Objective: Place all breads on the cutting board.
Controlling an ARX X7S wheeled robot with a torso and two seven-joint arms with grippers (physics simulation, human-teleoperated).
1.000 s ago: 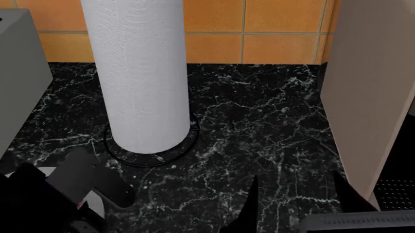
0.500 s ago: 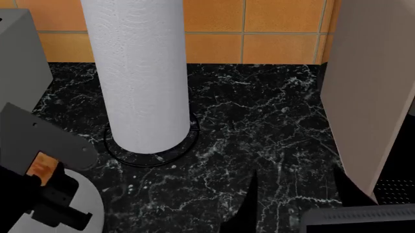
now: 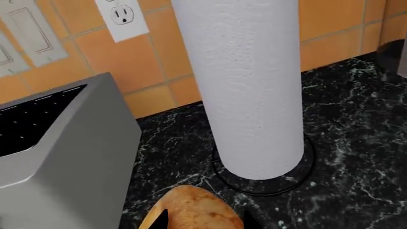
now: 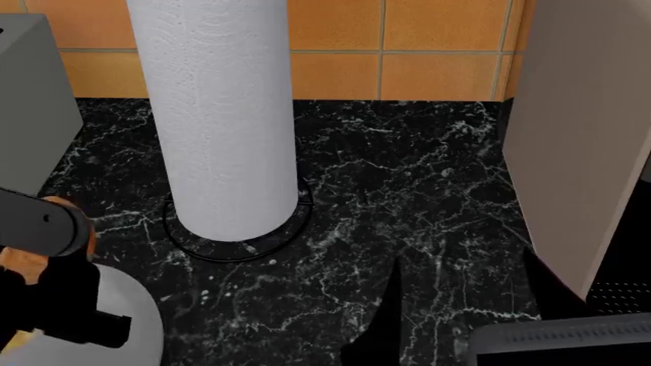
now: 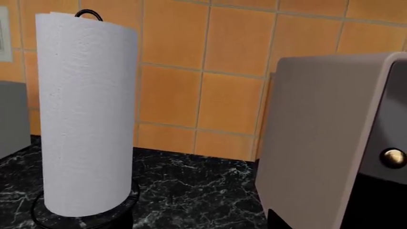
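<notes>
The bread (image 3: 194,210) I can see is a golden-brown rounded piece sitting low in my left wrist view, right between the two dark fingertips (image 3: 160,218) of my left gripper (image 3: 202,220). The jaws stand on either side of it and appear closed on it, holding it above the black marble counter (image 3: 356,157). In the head view only a sliver of orange-brown shows beside the left arm (image 4: 46,229) at the lower left, so I cannot make out the bread's shape from there. I see only this one piece in any view, and the cutting board does not appear in any of them.

Just beyond the bread stands a tall white paper towel roll (image 3: 245,81), upright on a thin black wire ring base. Beside it, near the bread, is a grey metal toaster (image 3: 57,148) with a dark slotted top. Behind both runs an orange tiled wall (image 3: 133,62) with a white outlet and a switch plate.

My right gripper (image 4: 458,305) shows at the bottom of the head view as two dark pointed fingers spread well apart with bare counter between them, gripping nothing. Just to its right rises a large pale beige appliance (image 4: 580,137), which the right wrist view shows with a dark front and a brass-coloured knob (image 5: 393,157).
</notes>
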